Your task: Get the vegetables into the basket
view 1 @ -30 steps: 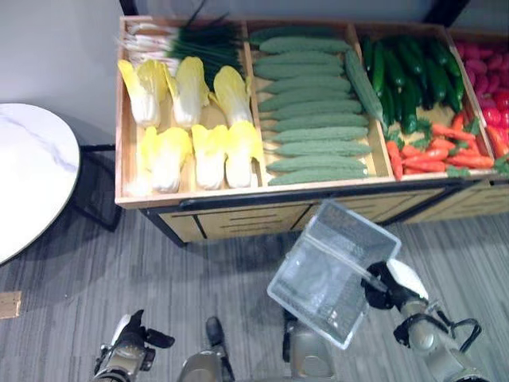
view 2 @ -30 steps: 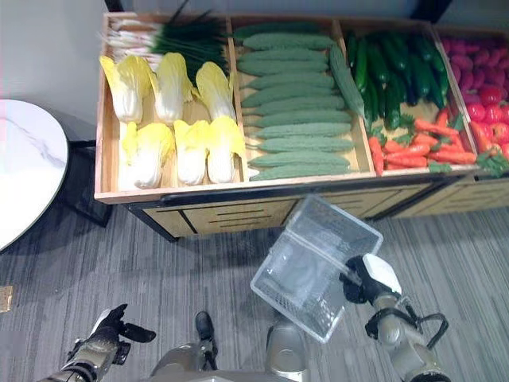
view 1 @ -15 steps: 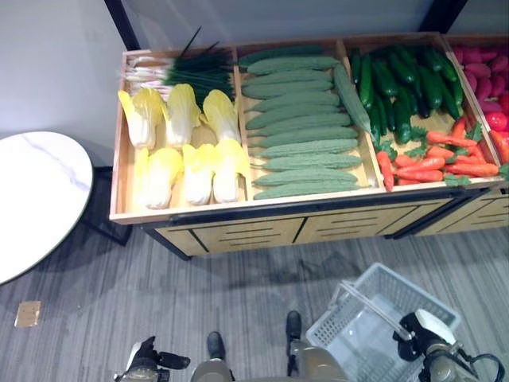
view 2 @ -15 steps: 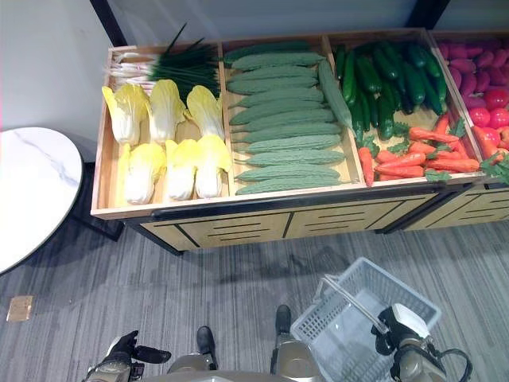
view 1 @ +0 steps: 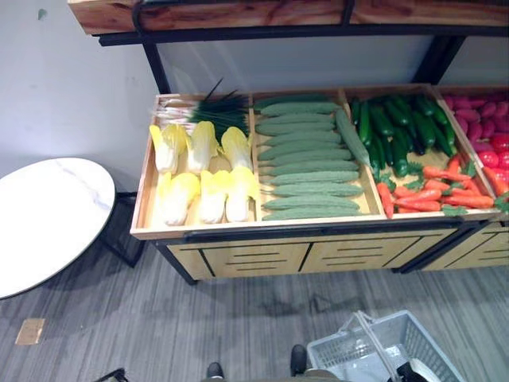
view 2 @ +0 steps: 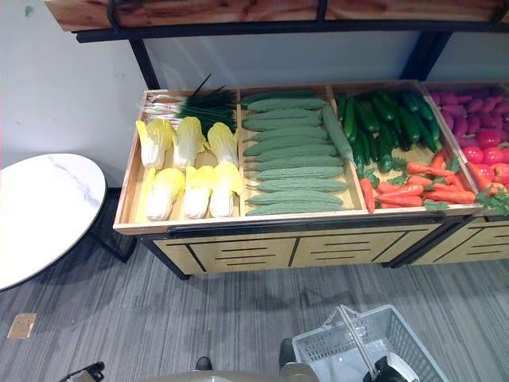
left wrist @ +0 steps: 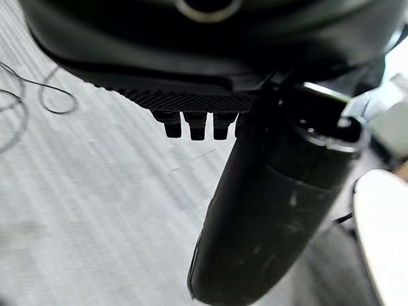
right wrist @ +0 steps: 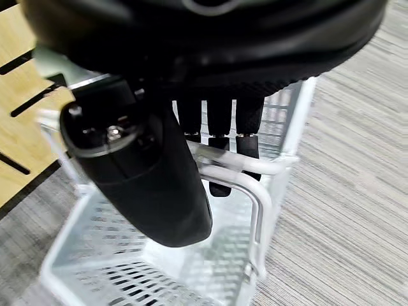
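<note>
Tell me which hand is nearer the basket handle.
Right. The right hand has its fingers curled round the basket handle. The left hand hangs over bare floor, apart from the basket.

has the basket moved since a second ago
Yes. The basket, held by the right hand, has dropped away from the wooden stand: it was raised and tilted near the stand's front, now low over the floor.

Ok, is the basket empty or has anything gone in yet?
Empty as far as shown: the basket has a bare mesh floor, handle held by the right robot hand. Vegetables remain on the stand.
</note>
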